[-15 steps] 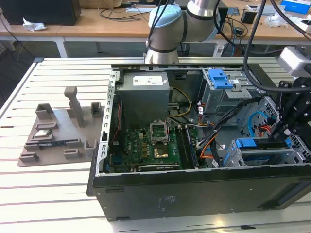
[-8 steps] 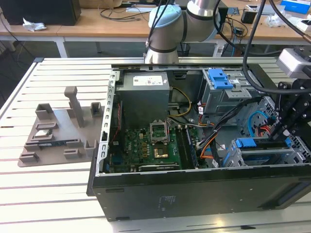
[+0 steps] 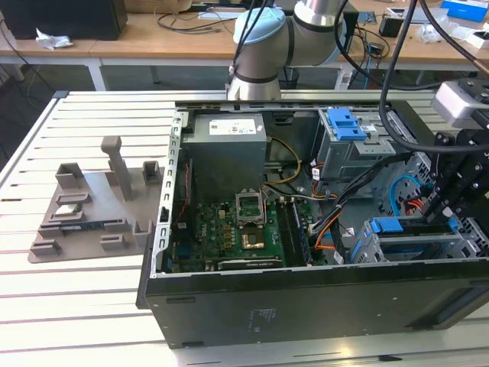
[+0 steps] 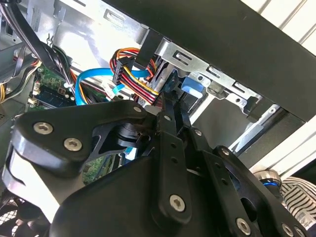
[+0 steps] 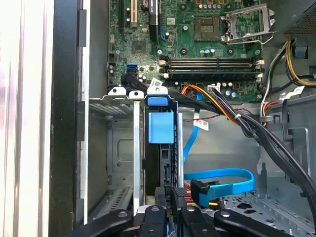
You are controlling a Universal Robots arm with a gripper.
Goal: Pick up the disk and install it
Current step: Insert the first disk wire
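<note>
While the arm (image 3: 263,34) reaches over from the far side of the table (image 3: 92,306), the black end effector (image 3: 451,200) hangs down inside the open computer case (image 3: 306,294), at the exterior view's right. It sits right above the drive bays (image 3: 416,241) near the case's front corner.

And there's the disk (image 5: 160,148): in the first wrist view it stands on edge in a slot of the grey metal bay, its blue plastic rail and tab facing the camera, with an empty slot (image 5: 114,148) just beside it. In the exterior view the blue rail (image 3: 409,227) lies along the top of the bay, directly under the tool.

Are the fingers (image 5: 190,217) clamped on it? They come together narrowly over the near end of the disk in the first wrist view, but the contact itself is hidden, so I cannot tell whether they grip or have let go. In the second wrist view the black linkages of the end effector (image 4: 173,123) point at the blue tab (image 4: 192,86) in the bay.

Around it, a blue data cable (image 5: 222,180) loops just beside the bay, and a bundle of coloured power wires (image 4: 133,74) runs close by. Further in, the green motherboard (image 3: 229,237) lies flat, with the grey power-supply box (image 3: 227,149) beyond it. Outside the case, a grey fixture (image 3: 95,202) rests on the table at the exterior view's left.
</note>
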